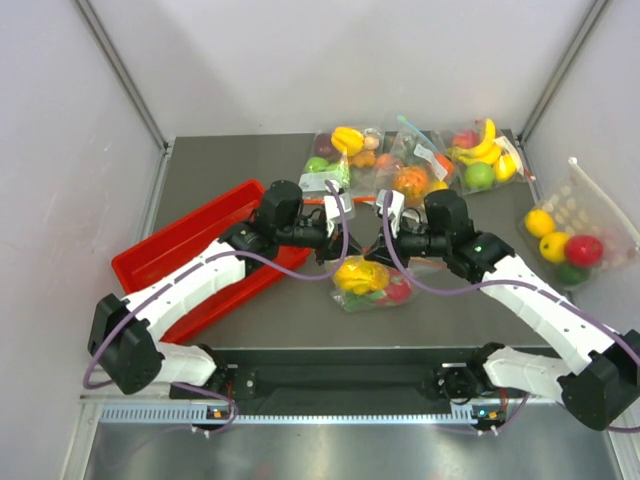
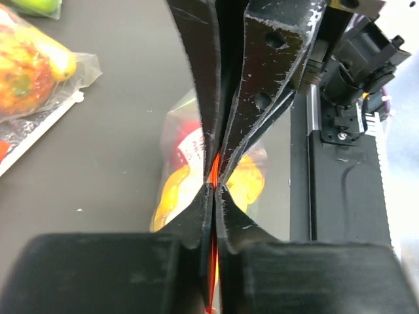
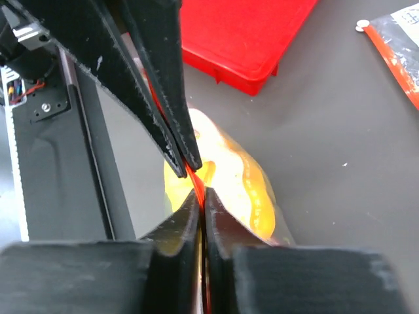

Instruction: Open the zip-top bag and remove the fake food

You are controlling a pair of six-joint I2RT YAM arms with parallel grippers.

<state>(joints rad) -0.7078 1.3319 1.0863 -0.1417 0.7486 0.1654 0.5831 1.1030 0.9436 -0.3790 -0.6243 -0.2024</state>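
Observation:
The zip-top bag (image 1: 372,284) hangs over the table's front middle, held up by its red-orange zip strip (image 2: 213,171) (image 3: 194,178). My left gripper (image 1: 343,236) (image 2: 215,188) is shut on that strip. My right gripper (image 1: 388,240) (image 3: 200,193) is shut on the same strip, tip to tip with the left. Through the plastic the fake food shows: yellow fruit (image 2: 169,193) (image 3: 245,190) and a red piece (image 2: 188,147) (image 1: 398,291). The bag's mouth is pinched flat between the fingers.
A red tray (image 1: 165,258) lies at the left behind my left arm. Several bags of fruit (image 1: 345,152) (image 1: 415,172) (image 1: 482,155) sit along the back. A dotted pouch (image 1: 572,232) with fruit lies at the right edge.

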